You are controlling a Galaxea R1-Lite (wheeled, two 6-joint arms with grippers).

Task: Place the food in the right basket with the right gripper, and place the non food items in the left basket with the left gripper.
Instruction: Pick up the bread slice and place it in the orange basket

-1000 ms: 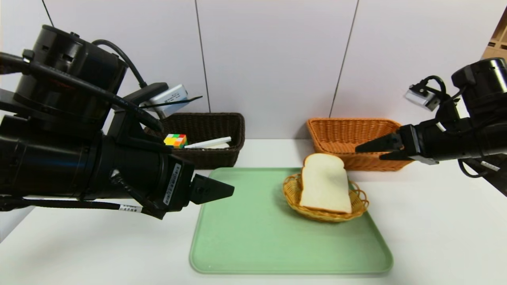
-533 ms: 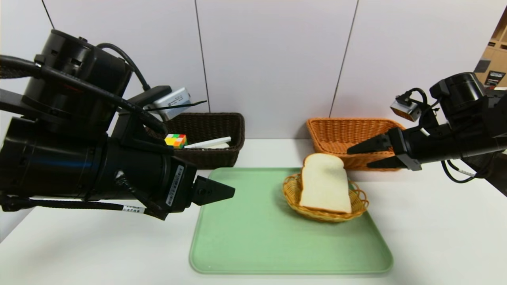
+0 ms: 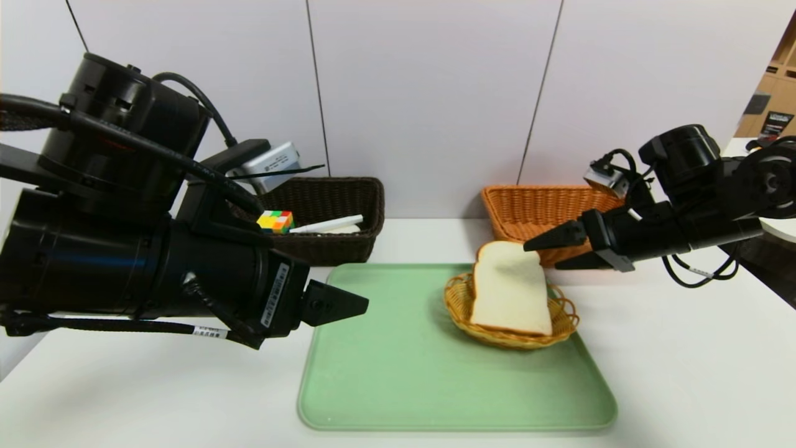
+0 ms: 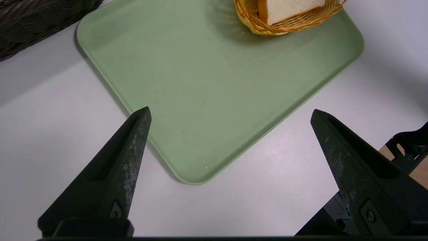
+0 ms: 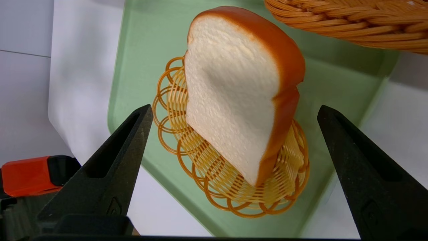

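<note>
Here, a white counter (image 3: 155, 386) carries a green tray (image 3: 398, 379), with pale wall panels (image 3: 429, 93) behind and tan shelving at the far right edge of the head view. Dark basket (image 3: 348, 249), at the tray's far left, holds a cube (image 3: 275, 221) and a white stick (image 3: 326, 224); its left end is hidden by the left arm. Orange basket (image 3: 522, 211) is partly covered by the right gripper (image 3: 547, 254); contents at its covered end cannot be told. In the left wrist view the bread (image 3: 510, 289) is cut off. Bread leans in a small wicker basket (image 3: 457, 305) on the tray, long axis running near to far, rounded top toward the orange basket. Right gripper: wide, nothing held, above and beside the bread. Left gripper (image 4: 230, 108): wide, nothing held, over the tray's near left corner.
</note>
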